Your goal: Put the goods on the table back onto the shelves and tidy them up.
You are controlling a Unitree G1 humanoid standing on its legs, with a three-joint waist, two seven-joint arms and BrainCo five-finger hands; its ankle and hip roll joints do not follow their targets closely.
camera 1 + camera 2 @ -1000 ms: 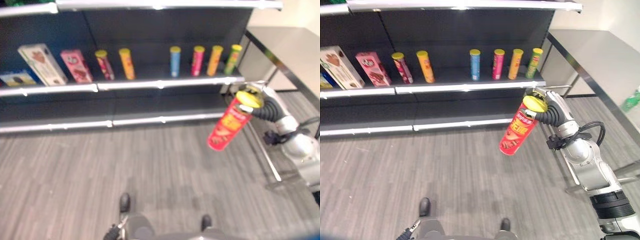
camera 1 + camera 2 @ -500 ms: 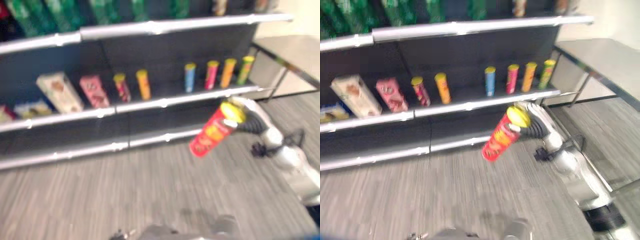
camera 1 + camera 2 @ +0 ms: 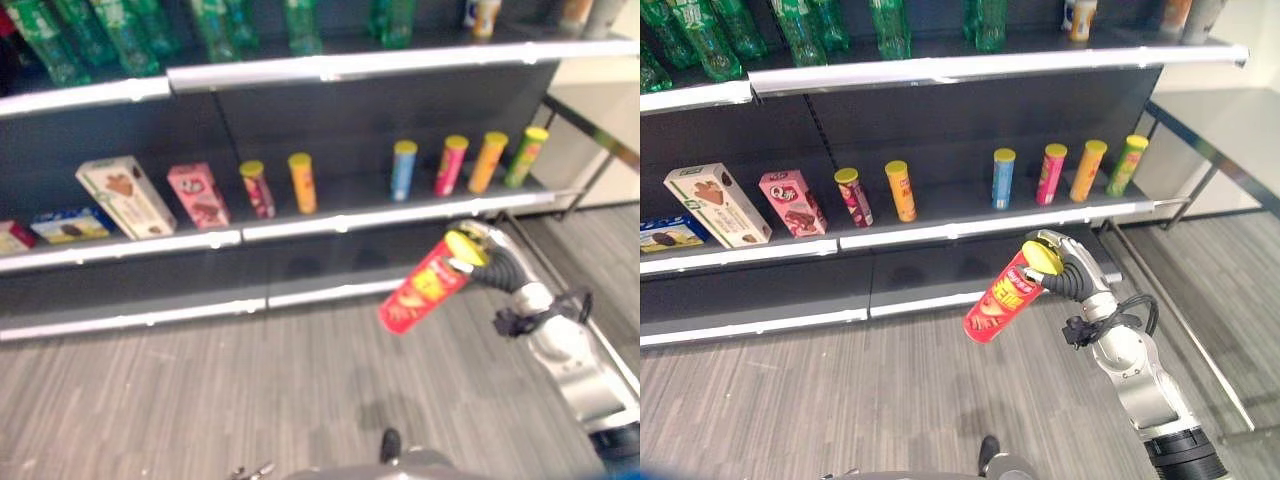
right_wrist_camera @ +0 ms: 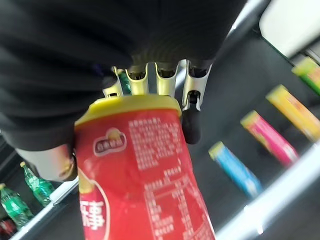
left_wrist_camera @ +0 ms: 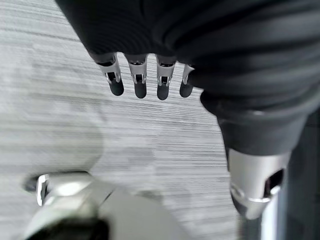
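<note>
**Red canister held in the right hand before the shelving**

The right hand (image 3: 1065,268) grips a red canister (image 3: 1002,300) with a yellow lid at its lidded end; in the right wrist view the fingers (image 4: 191,107) curl round the rim just beside the lid, so the hand is clamped on the canister. The canister is tilted, its lid uppermost against the palm and its base pointing down and toward the robot's left, held in the air above the grey plank floor (image 3: 840,400) in front of the lowest shelf. Its label bears a yellow oval emblem and blocks of white print; the print is not read here.

On the middle shelf (image 3: 940,232), near its right end, stand four upright canisters in a row: blue (image 3: 1003,178), pink (image 3: 1050,173), orange (image 3: 1088,170) and green (image 3: 1126,164). Toward the shelf's centre stand a dark red canister (image 3: 852,196) and an orange canister (image 3: 900,190); toward its left end, a pink box (image 3: 792,203), a white box (image 3: 717,204) and a flat blue box (image 3: 665,235). Green bottles (image 3: 800,25) line the top shelf (image 3: 940,68). A grey surface (image 3: 1230,125) stands beyond the shelving's right end.

The left hand (image 5: 145,70) hangs over the floor with its fingers straight and apart from the thumb, holding nothing.
</note>
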